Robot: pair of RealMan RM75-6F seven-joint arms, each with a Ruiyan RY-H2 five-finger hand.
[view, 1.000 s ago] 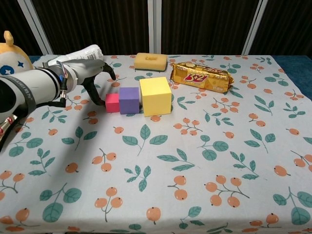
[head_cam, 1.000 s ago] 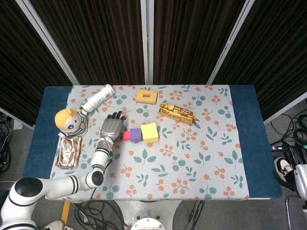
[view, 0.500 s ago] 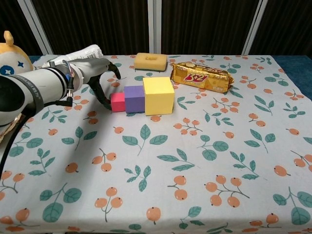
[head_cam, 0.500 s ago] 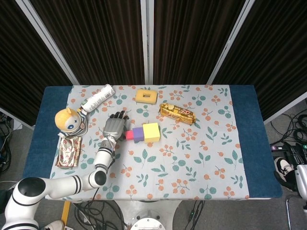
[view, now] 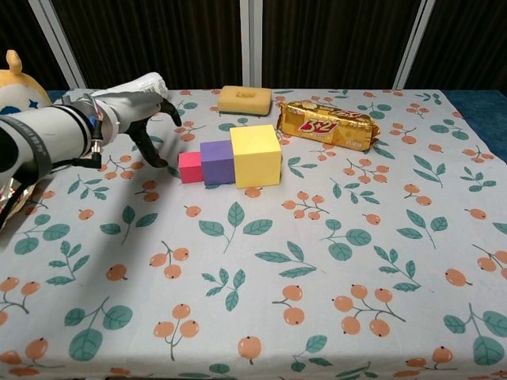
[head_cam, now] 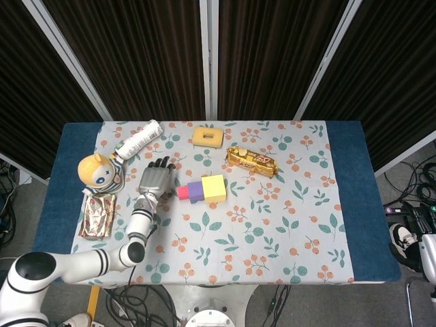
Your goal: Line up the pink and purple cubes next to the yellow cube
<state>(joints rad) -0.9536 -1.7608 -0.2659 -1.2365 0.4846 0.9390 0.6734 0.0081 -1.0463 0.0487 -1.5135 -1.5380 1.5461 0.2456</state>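
Yellow cube (view: 255,154): middle of the table, toward the far edge; largest of the three.
Purple cube (view: 215,161): touching the yellow cube's left face.
Pink cube (view: 189,167): touching the purple cube's left face, end of the row; smallest.
Left hand (view: 133,112): just left of the pink cube, apart from it; fingers spread and curved downward, holding nothing.
Right hand: partly visible at the right edge of the head view.
Table (head_cam: 346,197): blue top under a white cloth printed with orange berries and green leaves.
Snack packet (view: 328,123): gold wrapper, right of the cubes and nearer the far edge; red lettering, not legible with certainty.
Sponge (view: 245,99): yellow, near the far edge, behind the cubes.
Bottle (head_cam: 138,142): white, lying on its side toward the far left corner; label text too small to read.
Doll (head_cam: 99,171): yellow-haired head, near the left edge.
Foil packet (head_cam: 98,214): crinkled, near the left edge, in front of the doll.
Obstructions: nothing lies between hand and row.
View differences: head view shows doll, bottle and foil packet whole; chest view crops the doll and foil at its left border, and the arm hides most of the bottle.
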